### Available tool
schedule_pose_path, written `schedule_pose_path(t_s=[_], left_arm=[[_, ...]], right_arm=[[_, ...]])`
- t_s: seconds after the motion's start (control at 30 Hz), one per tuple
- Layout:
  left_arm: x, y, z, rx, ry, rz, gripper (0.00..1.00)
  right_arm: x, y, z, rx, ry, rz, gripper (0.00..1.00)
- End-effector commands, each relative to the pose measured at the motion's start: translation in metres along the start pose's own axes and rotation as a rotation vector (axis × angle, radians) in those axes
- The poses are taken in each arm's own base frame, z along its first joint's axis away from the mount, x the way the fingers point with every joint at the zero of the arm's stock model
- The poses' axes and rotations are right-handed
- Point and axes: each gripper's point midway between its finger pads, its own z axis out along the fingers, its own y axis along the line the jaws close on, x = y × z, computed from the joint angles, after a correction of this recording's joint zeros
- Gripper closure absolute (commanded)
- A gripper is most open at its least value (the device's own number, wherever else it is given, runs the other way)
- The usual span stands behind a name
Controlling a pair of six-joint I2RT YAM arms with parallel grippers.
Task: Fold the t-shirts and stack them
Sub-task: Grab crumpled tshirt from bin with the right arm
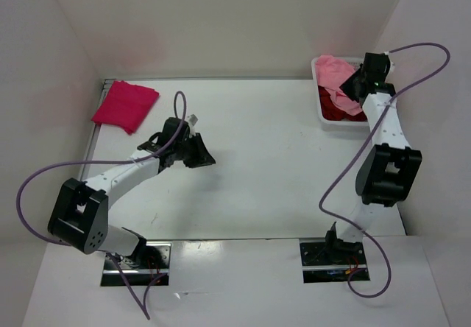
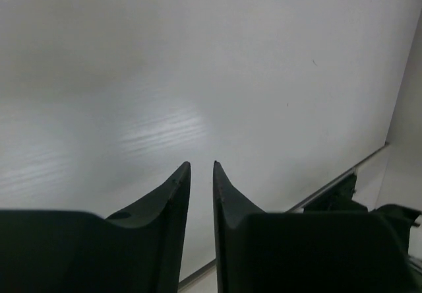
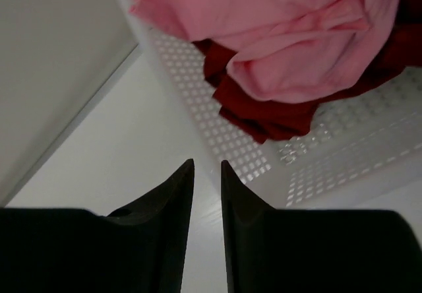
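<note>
Your L fingers (image 2: pixel 173 197) sat barely parted, thin slit btwn them, nothing held, over the white table (image 2: pixel 198 75). R fingers (image 3: pixel 178 197) were the same, empty, above the white mesh basket (image 3: pixel 194 95) at far right. Light pink t-shirt (image 3: pixel 290 29) lay bunched in it on top of the dark red t-shirt (image 3: pixel 264 115). Crimson-pink t-shirt (image 1: pixel 125 104) lay folded at the far-left corner, well apart from the basket.

Left fingers (image 2: pixel 173 197), right fingers (image 3: pixel 175 197): narrow gap, gripping nothing.
</note>
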Motion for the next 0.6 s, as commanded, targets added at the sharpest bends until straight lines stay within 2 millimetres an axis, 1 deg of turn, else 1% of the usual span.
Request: schedule_pose_path(t_s=[0.0, 0.03, 0.07, 0.1, 0.13, 0.17, 0.2, 0.23, 0.27, 0.3, 0.33, 0.37, 0.4, 0.47, 0.5, 0.57], left_arm=[[0.007, -0.019, -0.003, 0.07, 0.006, 0.03, 0.72], [0.013, -0.02, 0.0, 0.075, 0.029, 0.036, 0.65], [0.017, -0.019, 0.003, 0.072, 0.042, 0.06, 0.62], [0.017, -0.021, 0.005, 0.079, 0.05, 0.072, 0.6], [0.019, -0.019, 0.004, 0.074, 0.056, 0.078, 0.59], [0.017, -0.021, 0.003, 0.075, 0.055, 0.088, 0.56], [0.017, -0.02, 0.003, 0.075, 0.054, 0.1, 0.55], [0.017, -0.02, 0.003, 0.075, 0.054, 0.1, 0.55], [0.017, -0.02, 0.003, 0.075, 0.054, 0.1, 0.53], [0.019, -0.02, 0.005, 0.079, 0.069, 0.097, 0.52], [0.022, -0.018, 0.008, 0.079, 0.086, 0.093, 0.52], [0.024, -0.016, 0.01, 0.073, 0.092, 0.09, 0.52], [0.026, -0.016, 0.011, 0.076, 0.106, 0.087, 0.52], [0.028, -0.013, 0.015, 0.067, 0.116, 0.082, 0.52], [0.03, -0.011, 0.017, 0.06, 0.124, 0.07, 0.52], [0.023, -0.015, 0.018, 0.061, 0.109, 0.074, 0.5]], right_arm=[[-0.026, -0.006, 0.031, 0.086, -0.077, 0.024, 0.69], [-0.025, -0.01, 0.039, 0.109, -0.075, 0.036, 0.61], [-0.021, -0.022, 0.055, 0.144, -0.061, 0.049, 0.55], [-0.031, -0.026, 0.06, 0.157, -0.086, 0.08, 0.47], [-0.031, -0.027, 0.067, 0.16, -0.082, 0.08, 0.45], [-0.021, -0.032, 0.084, 0.172, -0.052, 0.089, 0.44], [-0.036, -0.028, 0.088, 0.159, -0.081, 0.096, 0.43], [-0.033, -0.031, 0.094, 0.172, -0.064, 0.095, 0.41], [-0.023, -0.038, 0.111, 0.193, -0.036, 0.093, 0.41], [-0.032, -0.031, 0.113, 0.18, -0.054, 0.105, 0.41], [-0.026, -0.036, 0.124, 0.19, -0.04, 0.104, 0.39], [-0.027, -0.035, 0.128, 0.189, -0.042, 0.113, 0.39], [-0.033, -0.031, 0.13, 0.179, -0.056, 0.114, 0.39], [-0.034, -0.033, 0.136, 0.186, -0.061, 0.114, 0.39], [-0.031, -0.035, 0.143, 0.195, -0.051, 0.113, 0.39], [-0.029, -0.036, 0.148, 0.207, -0.036, 0.121, 0.39]])
